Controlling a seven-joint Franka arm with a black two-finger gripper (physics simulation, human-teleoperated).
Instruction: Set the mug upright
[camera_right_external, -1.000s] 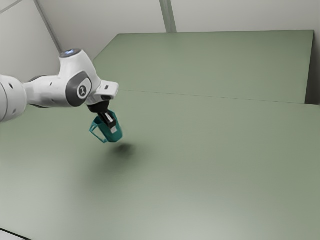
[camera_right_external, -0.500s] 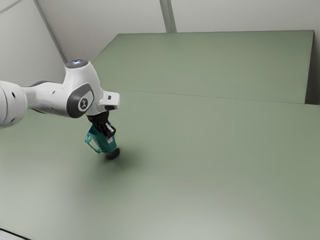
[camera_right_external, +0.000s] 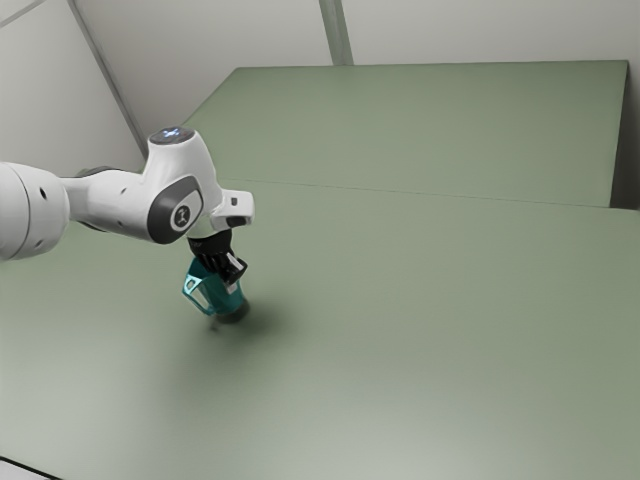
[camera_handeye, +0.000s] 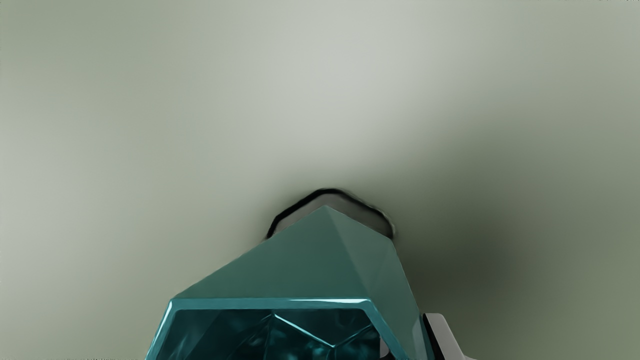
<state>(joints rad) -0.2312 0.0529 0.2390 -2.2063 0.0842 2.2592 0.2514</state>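
In the exterior view, the mug (camera_right_external: 219, 299) is blue-green, with flat sides and sharp corners. It leans, with its open top up by the hand (camera_right_external: 231, 284) and its bottom low, close to a dark shadow (camera_right_external: 262, 318). I can't tell if the bottom touches the tabletop (camera_right_external: 420, 310). The handle (camera_right_external: 196, 302) sticks out toward the exterior view's left. The hand is pinching the mug by its rim.

The mug is on the exterior view's left part of the tabletop. Lots of green tabletop goes off to the exterior view's right, and more goes to the near side. The far edge is well apart from the mug, next to a pale wall (camera_right_external: 480, 30). A thin line (camera_right_external: 400, 190) runs across the green, between the mug and the far edge. The white arm (camera_right_external: 120, 200) comes in from the exterior view's left and is above the mug.

In the wrist view, the rim (camera_handeye: 270, 303) is thin and shiny, and the inside is dark blue-green. One finger (camera_handeye: 442, 337) is outside the mug's wall and a bit of the other is inside, so the wall is between them. Past the mug's bottom, a grey patch (camera_handeye: 355, 207) with a black edge peeks out; I can't tell what it is.
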